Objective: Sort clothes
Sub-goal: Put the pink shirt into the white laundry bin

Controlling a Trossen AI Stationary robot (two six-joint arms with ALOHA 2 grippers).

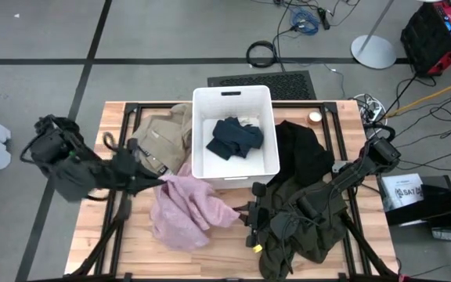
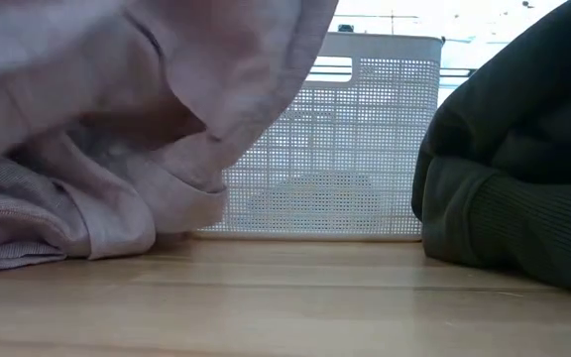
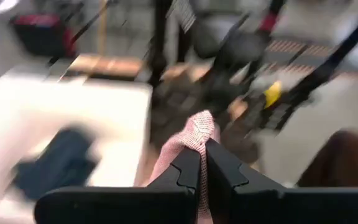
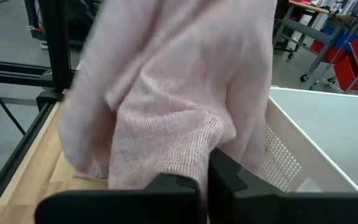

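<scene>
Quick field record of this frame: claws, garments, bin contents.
left claw: shut on pale pink knit garment, one corner
right claw: shut on the same garment, opposite edge
white perforated plastic bin: holds navy blue garment
tan khaki garment: on table, left of bin
black garment: right of bin
dark olive green garment: front right, under right arm

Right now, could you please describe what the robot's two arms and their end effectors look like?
Both arms are dark, near-black and jointed, built of blocky segments. The two arms are alike in build; the right arm has a yellow marking near its end effector. The left end effector and right end effector each have two matte black, angular fingers on a wide black crossbar.
</scene>
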